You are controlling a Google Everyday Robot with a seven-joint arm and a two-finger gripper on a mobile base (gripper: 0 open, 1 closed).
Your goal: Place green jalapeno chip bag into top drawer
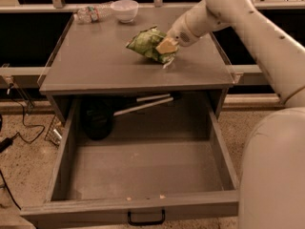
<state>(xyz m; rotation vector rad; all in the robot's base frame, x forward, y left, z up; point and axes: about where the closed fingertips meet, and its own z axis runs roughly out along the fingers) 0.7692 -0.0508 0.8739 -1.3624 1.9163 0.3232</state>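
The green jalapeno chip bag (147, 43) is on the cabinet top, right of centre. My gripper (167, 50) reaches in from the upper right and is shut on the bag's right end, with a tan finger pad (166, 46) pressed on the foil. The top drawer (138, 207) stands pulled fully open below, its black handle (145, 218) at the front. Its grey floor (143, 168) is bare towards the front apart from a few crumbs.
A clear plastic bottle (93, 13) and a white bowl (125, 9) sit at the back left of the cabinet top (95, 66). A dark round object (97, 120) and a long rod (143, 105) lie in the back of the drawer. Cables (14, 128) trail on the floor at left. My white robot body (274, 171) fills the lower right.
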